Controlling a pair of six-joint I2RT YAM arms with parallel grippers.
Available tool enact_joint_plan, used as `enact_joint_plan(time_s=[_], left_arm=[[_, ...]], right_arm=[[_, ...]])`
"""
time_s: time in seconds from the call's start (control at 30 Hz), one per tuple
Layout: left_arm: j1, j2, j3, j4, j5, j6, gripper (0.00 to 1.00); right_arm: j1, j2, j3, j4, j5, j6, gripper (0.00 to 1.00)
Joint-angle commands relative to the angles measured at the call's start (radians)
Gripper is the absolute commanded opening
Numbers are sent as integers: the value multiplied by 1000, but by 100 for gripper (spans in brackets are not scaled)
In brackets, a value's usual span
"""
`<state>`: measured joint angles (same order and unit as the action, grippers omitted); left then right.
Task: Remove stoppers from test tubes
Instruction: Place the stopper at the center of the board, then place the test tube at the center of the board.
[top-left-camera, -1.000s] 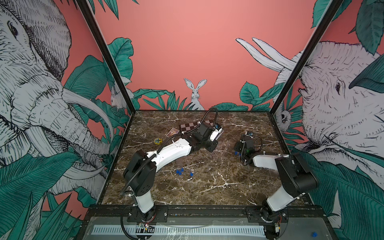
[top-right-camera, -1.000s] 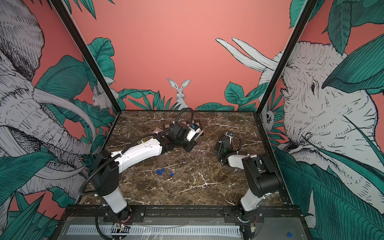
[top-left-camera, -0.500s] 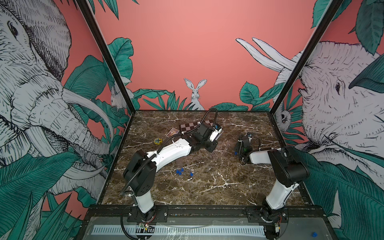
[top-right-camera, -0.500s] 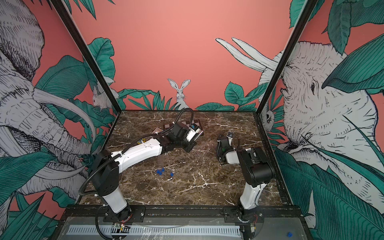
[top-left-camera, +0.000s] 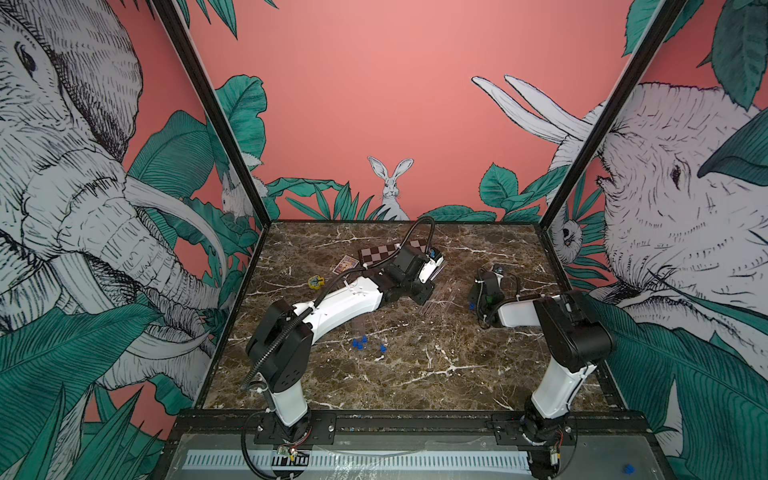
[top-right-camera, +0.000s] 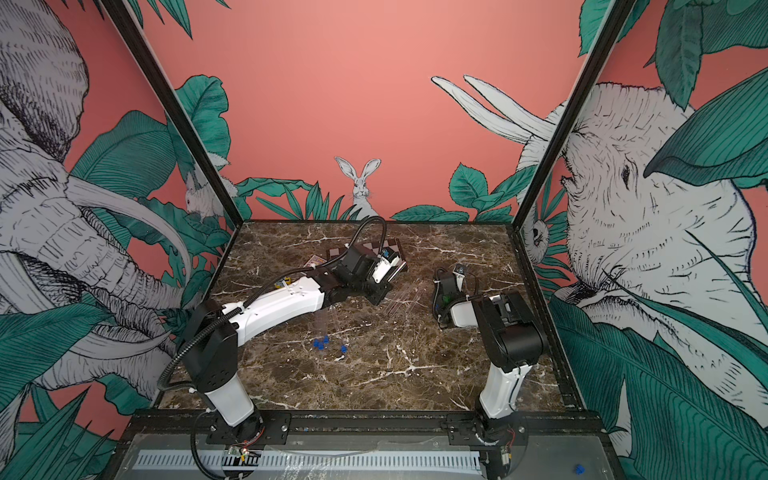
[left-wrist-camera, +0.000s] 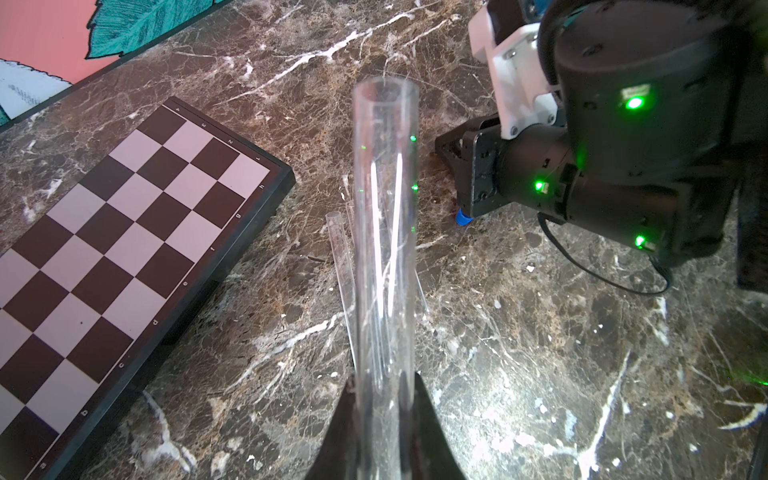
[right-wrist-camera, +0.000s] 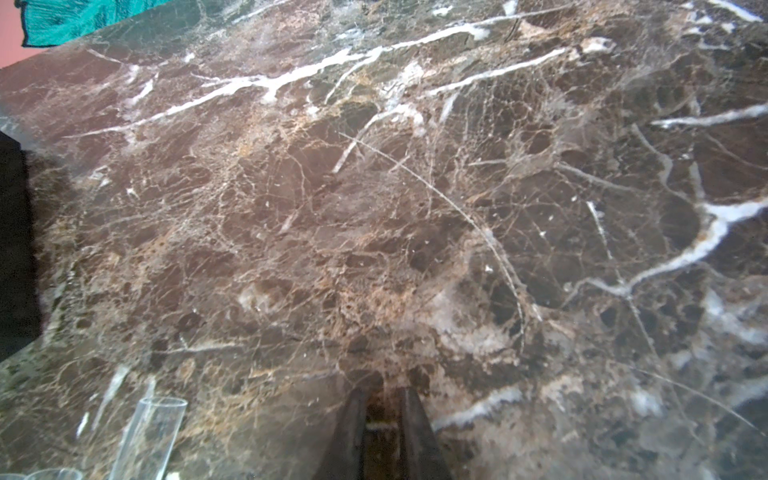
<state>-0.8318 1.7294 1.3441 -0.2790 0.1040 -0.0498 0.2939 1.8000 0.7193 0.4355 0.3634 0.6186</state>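
Observation:
My left gripper (left-wrist-camera: 384, 378) is shut on a clear test tube (left-wrist-camera: 384, 232), which has an open mouth with no stopper in it. In a top view this gripper (top-left-camera: 434, 266) hovers by the chessboard's near corner. More test tubes (top-left-camera: 440, 295) lie on the marble between the arms, and one (left-wrist-camera: 338, 249) lies under the held tube. My right gripper (right-wrist-camera: 383, 392) is low over the table, its jaws slightly apart with nothing between them. One blue stopper (left-wrist-camera: 462, 217) rests on the marble at its tip. Several loose stoppers (top-left-camera: 361, 341) lie near the middle.
A chessboard (left-wrist-camera: 124, 257) lies at the back, with a small card (top-left-camera: 347, 264) and a yellow toy piece (top-left-camera: 316, 282) to its left. The right arm's wrist (left-wrist-camera: 602, 145) sits close to the held tube's mouth. Enclosure walls ring the table.
The right arm's elbow has swung up and inward while its gripper stayed low near the same spot. The left arm and its tube have not moved.

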Motion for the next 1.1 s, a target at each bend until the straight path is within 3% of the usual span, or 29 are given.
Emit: enact_joint_plan(time_s=[0.0,0.43,0.7,1.07], left_arm=[[7,-42,-6,-1,2,-17,0],[8,-42,-7,-6,4,-15,0],[21,-15,-4,-49,-2,-24,0],[25,170,93,-133,-5,-12,0]], right_arm=[[-1,11,20,3,16,0,20],[0,-90,53,-55,-18,-24,32],[-2,-360,87,-212,-12,-77,37],[-5,-691,83,-371,-11,-157,38]])
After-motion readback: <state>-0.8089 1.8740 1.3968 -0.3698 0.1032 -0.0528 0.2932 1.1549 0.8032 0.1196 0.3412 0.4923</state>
